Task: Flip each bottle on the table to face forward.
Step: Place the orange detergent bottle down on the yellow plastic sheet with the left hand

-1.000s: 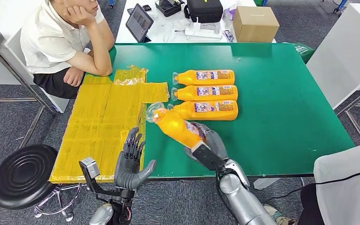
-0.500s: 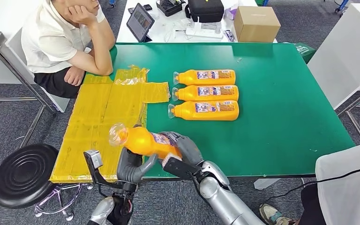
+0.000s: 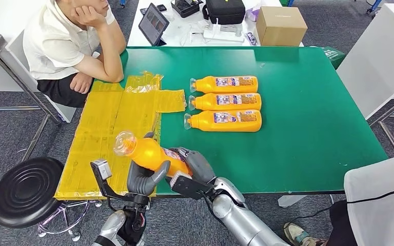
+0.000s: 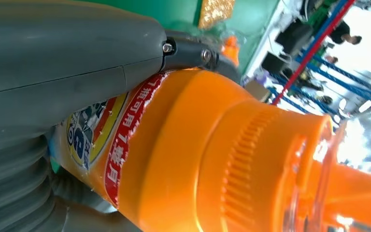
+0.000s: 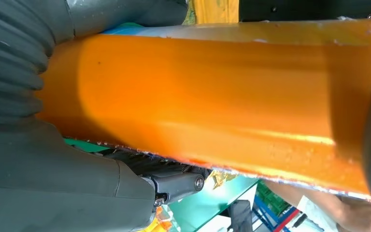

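stool [image 3: 24, 191]: we see a black round seat, lower left of the head view, on the floor beside the table.
person [image 3: 69, 43]: upper left, white shirt, seated, elbow resting on the table corner.
yellow sheet [image 3: 114, 132]: crinkled plastic taped flat over the left part of the green table [image 3: 308, 128].
left hand [image 3: 144, 178]: low centre-left, at the table's near edge; we see its thumb and fingers wrapped round the held bottle from below, nearer the cap. Left wrist view confirms the grey thumb pressed on the label.
held bottle [image 3: 151, 152]: orange bottle with clear cap, lifted off the table, tilted, cap pointing up-left over the yellow sheet's near edge.
right hand [image 3: 197, 165]: just right of the left hand, clamped on the same bottle's base end.
three bottles [image 3: 224, 101]: centre of frame, lying on their sides in a row, touching or nearly so, labels up, caps pointing left.
cardboard box [image 3: 279, 24]: top centre-right, on the white desk behind.
white cloth [image 3: 385, 197]: lower right corner.
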Robot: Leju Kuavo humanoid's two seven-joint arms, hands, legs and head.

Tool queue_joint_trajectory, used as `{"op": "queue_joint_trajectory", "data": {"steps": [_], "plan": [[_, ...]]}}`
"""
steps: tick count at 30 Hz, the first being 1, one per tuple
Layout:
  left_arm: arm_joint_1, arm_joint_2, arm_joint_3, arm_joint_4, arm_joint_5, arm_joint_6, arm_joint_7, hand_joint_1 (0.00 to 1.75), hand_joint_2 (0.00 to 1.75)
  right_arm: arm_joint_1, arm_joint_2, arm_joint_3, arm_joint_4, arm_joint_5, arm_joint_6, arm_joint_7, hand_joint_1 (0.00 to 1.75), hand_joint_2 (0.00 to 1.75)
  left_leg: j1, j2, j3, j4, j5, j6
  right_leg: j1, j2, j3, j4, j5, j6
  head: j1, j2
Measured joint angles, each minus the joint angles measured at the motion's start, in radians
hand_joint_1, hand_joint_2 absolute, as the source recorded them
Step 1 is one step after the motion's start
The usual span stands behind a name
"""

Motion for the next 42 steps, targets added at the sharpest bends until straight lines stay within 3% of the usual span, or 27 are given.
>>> {"op": "queue_joint_trajectory", "data": {"steps": [3,5,6,9,10,13,17,21,27,29,33,38,42], "plan": [[0.001,0.006,0.002,0.000,0.033,-0.063,0.000,1.75,1.75,-0.001,0.000,0.003,0.003,-0.015,0.005,-0.017,1.66,1.75,0.000,0.000,0.000,0.000,0.000,0.000,0.000,0.000,0.000,0.000,0.000,0.000,0.000,0.000],[0.002,0.012,0.004,0.000,0.045,-0.087,0.002,1.75,1.75,-0.002,-0.001,0.006,0.004,-0.019,0.007,-0.023,1.55,1.75,0.000,0.000,0.000,0.000,0.000,0.000,0.000,0.000,0.000,0.000,0.000,0.000,0.000,0.000],[0.002,0.014,0.004,0.000,0.048,-0.093,0.002,1.75,1.75,-0.003,-0.001,0.007,0.005,-0.020,0.008,-0.025,1.32,1.75,0.000,0.000,0.000,0.000,0.000,0.000,0.000,0.000,0.000,0.000,0.000,0.000,0.000,0.000],[0.002,0.018,0.006,0.000,0.056,-0.106,0.004,1.75,1.75,-0.004,-0.002,0.010,0.005,-0.021,0.012,-0.033,0.19,1.75,0.000,0.000,0.000,0.000,0.000,0.000,0.000,0.000,0.000,0.000,0.000,0.000,0.000,0.000],[0.002,0.019,0.009,0.000,0.066,-0.117,0.007,1.75,1.75,-0.004,-0.003,0.012,0.005,-0.022,0.014,-0.038,0.01,1.31,0.000,0.000,0.000,0.000,0.000,0.000,0.000,0.000,0.000,0.000,0.000,0.000,0.000,0.000],[0.003,0.022,0.020,0.000,0.111,-0.159,0.024,1.75,1.75,-0.002,-0.003,0.016,0.005,-0.026,0.013,-0.053,0.00,0.00,0.000,0.000,0.000,0.000,0.000,0.000,0.000,0.000,0.000,0.000,0.000,0.000,0.000,0.000],[0.002,0.030,0.033,0.000,0.134,-0.173,0.045,1.75,1.75,0.013,-0.004,0.018,0.004,0.006,-0.050,-0.073,0.00,0.00,0.000,0.000,0.000,0.000,0.000,0.000,0.000,0.000,0.000,0.000,0.000,0.000,0.000,0.000],[0.000,0.036,0.037,0.000,0.089,-0.111,0.051,1.75,1.75,0.038,-0.008,0.026,-0.002,0.060,-0.150,-0.067,0.00,0.00,0.000,0.000,0.000,0.000,0.000,0.000,0.000,0.000,-0.001,0.000,0.000,0.000,0.000,0.000],[-0.002,0.043,0.053,0.000,0.040,-0.041,0.025,1.75,1.75,0.073,-0.013,0.027,-0.034,0.036,-0.162,-0.076,0.00,0.00,0.000,0.000,-0.001,0.000,0.000,0.000,0.000,0.000,-0.001,0.000,0.000,0.000,0.000,0.000],[-0.001,0.044,0.064,-0.005,-0.026,0.037,-0.018,1.75,1.75,0.098,-0.017,0.024,-0.063,0.026,-0.180,-0.079,0.00,0.00,0.000,0.000,-0.001,0.000,0.000,0.000,0.000,0.000,-0.001,0.000,0.000,0.000,0.000,0.000],[-0.001,0.049,0.107,-0.038,-0.280,0.276,-0.109,1.75,1.75,0.175,-0.040,0.005,-0.147,0.061,-0.256,-0.059,0.00,0.00,0.000,0.000,-0.001,0.000,0.000,0.000,0.000,-0.001,-0.001,0.000,0.000,0.000,0.000,0.000],[-0.003,0.062,0.174,-0.072,-0.412,0.350,-0.112,1.75,1.75,0.258,-0.070,-0.032,-0.238,0.098,-0.283,-0.046,0.00,0.00,0.000,0.000,-0.002,0.000,0.000,0.000,0.000,-0.001,-0.002,0.000,0.000,0.000,0.000,0.000],[-0.032,0.068,0.204,-0.071,-0.686,0.550,-0.094,1.75,1.75,0.290,-0.077,-0.057,-0.288,0.120,-0.270,-0.046,0.00,0.00,0.000,0.000,-0.002,0.000,0.000,0.000,0.000,-0.001,-0.002,0.000,0.000,0.000,0.000,0.000]]}}
